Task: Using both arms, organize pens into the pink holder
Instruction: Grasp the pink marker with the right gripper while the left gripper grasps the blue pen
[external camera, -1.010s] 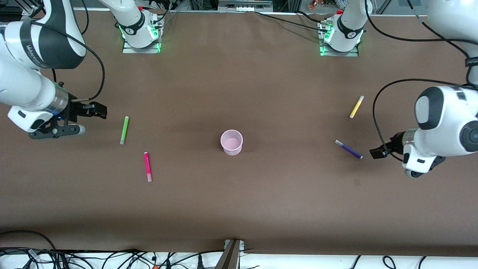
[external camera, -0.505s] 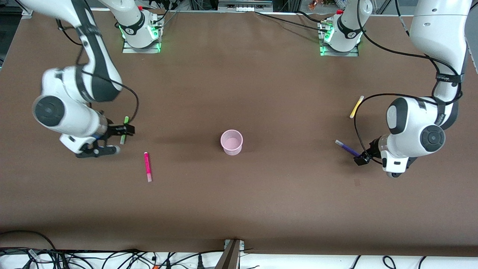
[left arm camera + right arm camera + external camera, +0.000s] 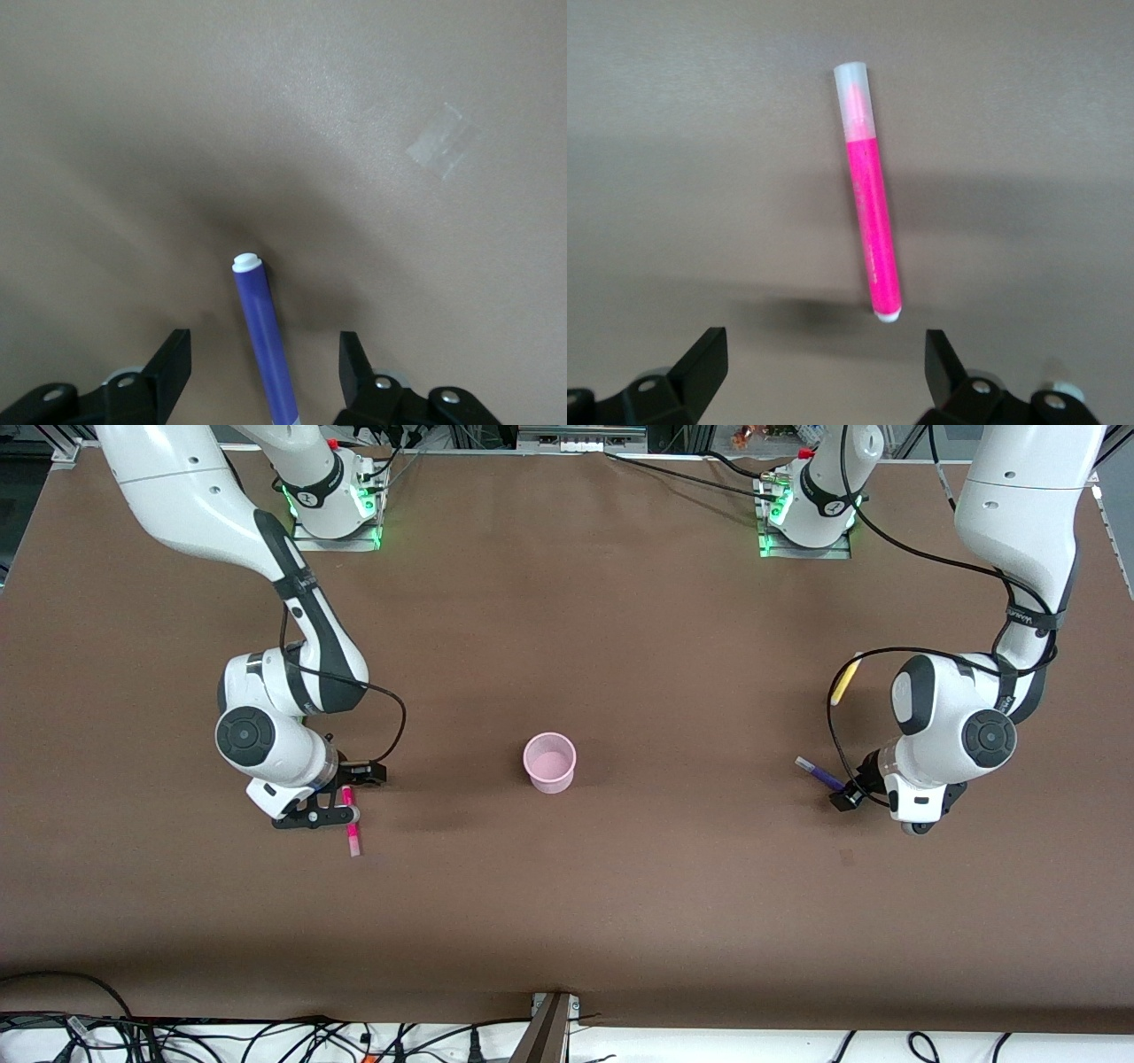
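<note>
Plenty of bare brown tabletop around the small pale pink plastic cup mid-table, three pens visible: right gripper fingers open over the magenta-pink marker pen, left gripper fingers open straddling the purple-blue marker pen, yellow marker pen near the left arm.

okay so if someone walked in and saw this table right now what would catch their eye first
Probably the two white arms, each poised over a pen: the right gripper open above the magenta pen, the left gripper open around the purple pen. Between them the pink holder stands alone mid-table, with no pen in it.
</note>
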Robot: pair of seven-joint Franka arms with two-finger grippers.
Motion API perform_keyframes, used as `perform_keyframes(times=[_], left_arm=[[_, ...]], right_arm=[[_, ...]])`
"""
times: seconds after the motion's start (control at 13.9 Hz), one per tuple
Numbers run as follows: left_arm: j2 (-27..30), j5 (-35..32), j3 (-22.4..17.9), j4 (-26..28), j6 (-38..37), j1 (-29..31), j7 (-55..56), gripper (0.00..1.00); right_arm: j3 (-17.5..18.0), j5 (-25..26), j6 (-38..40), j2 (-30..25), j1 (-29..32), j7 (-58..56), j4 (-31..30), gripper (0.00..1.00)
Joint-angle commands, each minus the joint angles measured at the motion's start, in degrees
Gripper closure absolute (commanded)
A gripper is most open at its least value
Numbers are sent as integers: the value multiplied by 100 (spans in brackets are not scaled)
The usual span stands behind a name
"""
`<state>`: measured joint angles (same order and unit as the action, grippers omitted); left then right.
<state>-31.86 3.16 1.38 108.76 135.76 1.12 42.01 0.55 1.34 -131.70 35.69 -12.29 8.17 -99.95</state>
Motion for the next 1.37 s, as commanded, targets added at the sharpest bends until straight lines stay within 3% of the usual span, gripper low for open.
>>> perform_keyframes(times=[0.0,0.36,0.51,0.72,0.79,1.01,1.3], left_arm=[[-144,97,-24,40,231,-33,9,30],[-286,88,-24,40,390,-51,9,32],[-286,79,-24,40,390,-86,9,49],[-286,62,-24,23,372,-95,-26,91],[-277,35,-24,22,355,-130,-52,100],[-111,18,-33,-74,267,-393,52,100],[373,62,256,-661,-496,-727,1516,100]], right_arm=[[-11,-98,-145,140,112,-61,64,5],[-2,-116,-232,254,341,-440,64,20],[-11,-125,-277,307,297,-457,125,20],[-11,-239,-531,474,271,-466,187,24],[-11,-239,-523,474,262,-483,178,28],[-11,-239,-523,474,297,-755,178,41],[-11,-248,-514,466,315,-835,178,73]])
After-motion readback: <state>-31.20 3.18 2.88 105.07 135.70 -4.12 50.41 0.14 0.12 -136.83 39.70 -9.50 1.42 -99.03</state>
